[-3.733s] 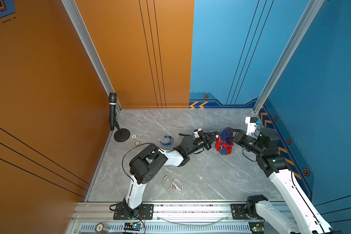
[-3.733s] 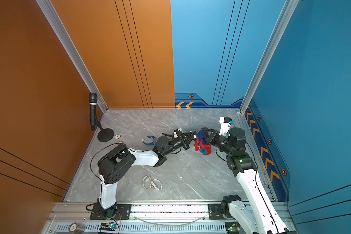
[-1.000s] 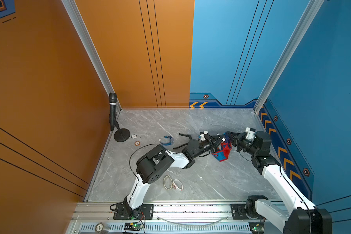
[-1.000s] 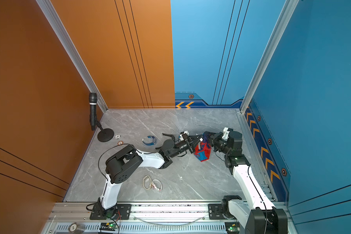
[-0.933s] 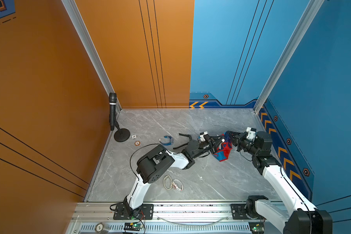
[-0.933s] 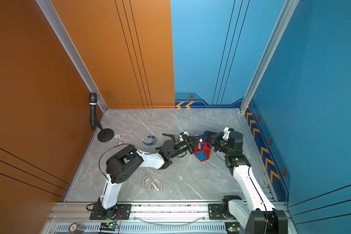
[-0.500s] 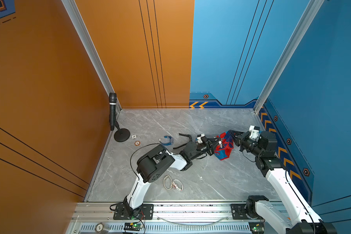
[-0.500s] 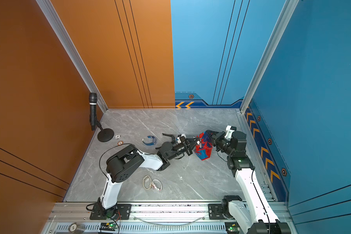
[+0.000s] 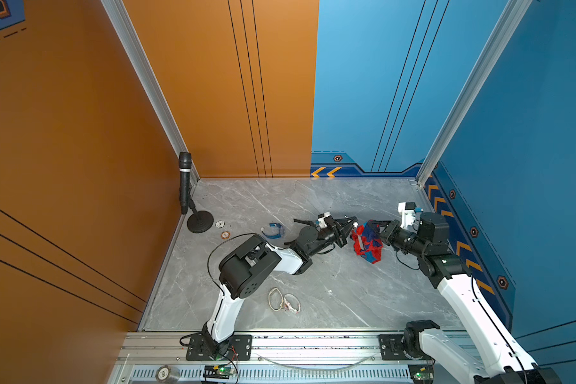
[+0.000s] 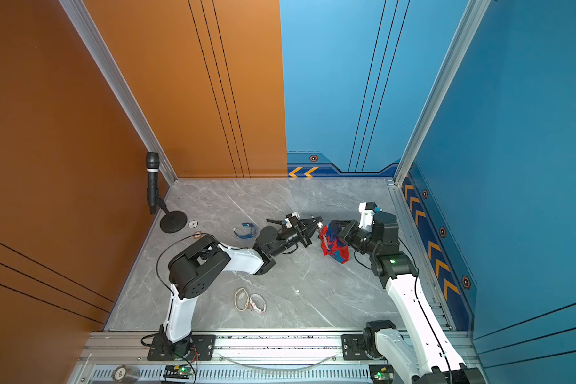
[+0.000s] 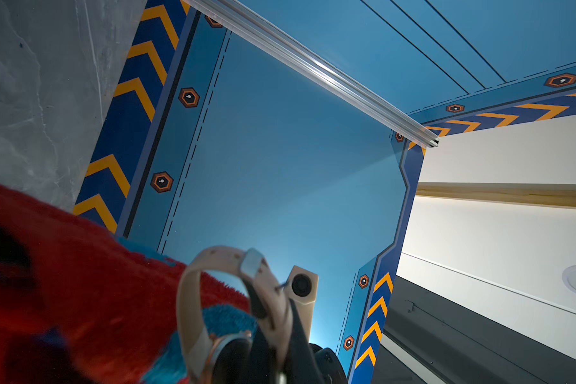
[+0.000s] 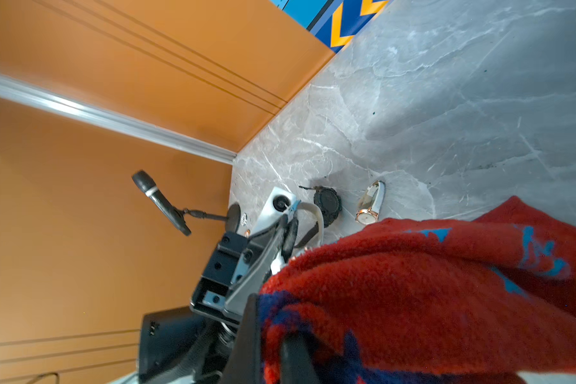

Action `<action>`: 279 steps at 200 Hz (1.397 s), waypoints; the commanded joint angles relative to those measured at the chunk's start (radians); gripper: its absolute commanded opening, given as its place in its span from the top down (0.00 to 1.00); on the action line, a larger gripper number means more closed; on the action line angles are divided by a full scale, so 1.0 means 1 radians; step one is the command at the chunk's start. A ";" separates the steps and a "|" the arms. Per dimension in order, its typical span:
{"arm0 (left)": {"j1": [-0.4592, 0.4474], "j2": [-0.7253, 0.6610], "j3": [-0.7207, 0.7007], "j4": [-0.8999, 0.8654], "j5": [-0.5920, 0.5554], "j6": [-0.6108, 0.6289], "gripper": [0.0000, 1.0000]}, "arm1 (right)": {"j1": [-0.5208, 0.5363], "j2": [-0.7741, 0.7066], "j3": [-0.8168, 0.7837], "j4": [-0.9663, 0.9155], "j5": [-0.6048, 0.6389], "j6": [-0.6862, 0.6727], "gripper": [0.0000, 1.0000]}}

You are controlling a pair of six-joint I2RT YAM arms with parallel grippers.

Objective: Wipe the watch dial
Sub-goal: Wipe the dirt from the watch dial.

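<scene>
My left gripper (image 9: 350, 224) (image 11: 275, 320) is shut on the watch (image 11: 193, 299), which has a beige strap and a rose-gold rim round its dial (image 11: 226, 349). In both top views the watch (image 10: 320, 225) shows as a small pale spot at the fingertips. My right gripper (image 9: 383, 229) (image 12: 273, 345) is shut on a red and blue fluffy cloth (image 9: 366, 240) (image 12: 429, 292) that hangs above the floor. The cloth (image 11: 80, 282) sits right beside the dial; I cannot tell whether they touch.
A black watch (image 12: 328, 204) and a white one (image 12: 369, 206) lie on the grey floor past my left gripper. A blue watch (image 9: 274, 230) and pale watches (image 9: 285, 301) also lie there. A microphone on a stand (image 9: 185, 186) occupies the back left corner.
My right arm has lowered the cloth slightly. The left gripper has kept the watch close to the cloth's left edge.
</scene>
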 commanded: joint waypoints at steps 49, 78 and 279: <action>0.016 -0.066 0.024 -0.024 0.085 -0.041 1.00 | 0.367 -0.123 -0.182 0.172 0.423 -0.669 1.00; 0.029 -0.096 -0.011 -0.048 0.138 -0.033 1.00 | 0.391 -0.149 -0.255 0.255 0.553 -0.779 1.00; 0.032 -0.123 -0.043 -0.049 0.305 -0.029 1.00 | 0.391 -0.138 -0.344 0.471 0.537 -0.902 1.00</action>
